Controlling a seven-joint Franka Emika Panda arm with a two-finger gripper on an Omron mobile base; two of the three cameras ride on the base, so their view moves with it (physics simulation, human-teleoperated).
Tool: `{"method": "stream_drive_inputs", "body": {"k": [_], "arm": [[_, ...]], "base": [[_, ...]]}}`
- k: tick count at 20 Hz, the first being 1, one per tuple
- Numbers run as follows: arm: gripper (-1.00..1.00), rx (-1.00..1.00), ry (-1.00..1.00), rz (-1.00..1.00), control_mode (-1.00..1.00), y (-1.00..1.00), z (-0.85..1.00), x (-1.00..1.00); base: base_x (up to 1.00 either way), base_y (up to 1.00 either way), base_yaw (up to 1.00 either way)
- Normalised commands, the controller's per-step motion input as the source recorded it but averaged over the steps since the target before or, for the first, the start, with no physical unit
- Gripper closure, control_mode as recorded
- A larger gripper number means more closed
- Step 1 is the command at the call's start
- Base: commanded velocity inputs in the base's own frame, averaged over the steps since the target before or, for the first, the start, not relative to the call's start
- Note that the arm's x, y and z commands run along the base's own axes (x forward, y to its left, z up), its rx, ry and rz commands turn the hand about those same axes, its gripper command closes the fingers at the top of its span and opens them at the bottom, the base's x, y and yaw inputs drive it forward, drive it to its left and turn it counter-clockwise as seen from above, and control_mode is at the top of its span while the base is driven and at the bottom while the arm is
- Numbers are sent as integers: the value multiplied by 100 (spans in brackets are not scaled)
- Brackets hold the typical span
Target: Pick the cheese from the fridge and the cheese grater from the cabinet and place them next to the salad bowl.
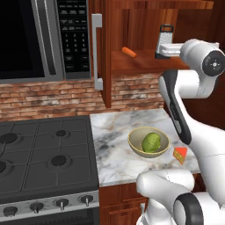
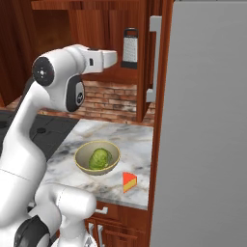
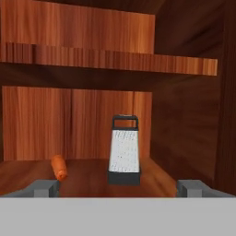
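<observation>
The cheese grater (image 3: 124, 150) stands upright on the cabinet shelf (image 3: 92, 177), silver with a black handle. My gripper (image 3: 119, 188) is open, level with the shelf and a short way in front of the grater, holding nothing. From the base views the grater (image 1: 165, 38) (image 2: 130, 47) stands just beyond my hand (image 2: 108, 59). The cheese (image 1: 180, 154) (image 2: 129, 182) lies on the marble counter right beside the salad bowl (image 1: 134, 147) (image 2: 80, 163) with its lettuce head. The grey fridge (image 2: 207, 144) stands shut at the right.
An orange carrot (image 3: 58, 167) (image 1: 129, 52) lies on the shelf left of the grater. The cabinet door (image 1: 100, 52) hangs open with its silver handle. A black microwave (image 1: 39, 39) and stove (image 1: 44, 154) sit to the left. An upper shelf (image 3: 106, 59) runs overhead.
</observation>
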Motion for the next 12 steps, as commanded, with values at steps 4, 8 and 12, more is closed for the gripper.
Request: {"method": "stream_drive_inputs", "body": {"k": [4,8,12], "arm": [[-100,1,0,0,-100,-14,0,0],[-100,0,0,0,-100,-14,0,0],[-100,0,0,0,-100,-7,0,2]], "base": [[0,0,0],[0,0,0],[0,0,0]]}}
